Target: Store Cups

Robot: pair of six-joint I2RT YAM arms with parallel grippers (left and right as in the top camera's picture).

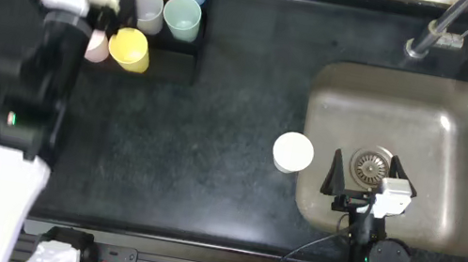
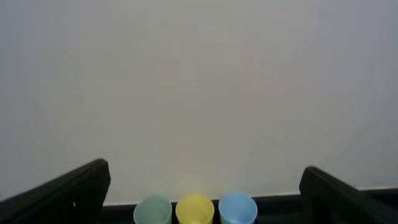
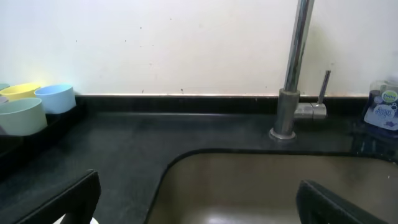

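Left claw [image 2: 204, 179] spread wide, empty, high over rack [image 1: 179, 63] at counter's [image 1: 215, 128] back-left corner, facing wall [image 2: 199, 74]. My read: release finished here.
Green cup [image 2: 153, 210], yellow cup [image 2: 194, 208], blue cup [image 2: 237, 208] stand in rack's back row.
White cup [image 1: 292, 152] stands loose on counter, just beside sink [image 1: 466, 113] left rim. Probably next to store.
Right claw [image 1: 365, 165] spread, empty, over sink near white cup; likely staged for pickup.
Rack slots under left arm hidden. Pink and cream shapes there: cups or claw parts, cannot tell.

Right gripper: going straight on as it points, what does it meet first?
Probably the sink's far rim; if the right gripper clears that, the back wall. The faucet stands off to one side. Height unclear.
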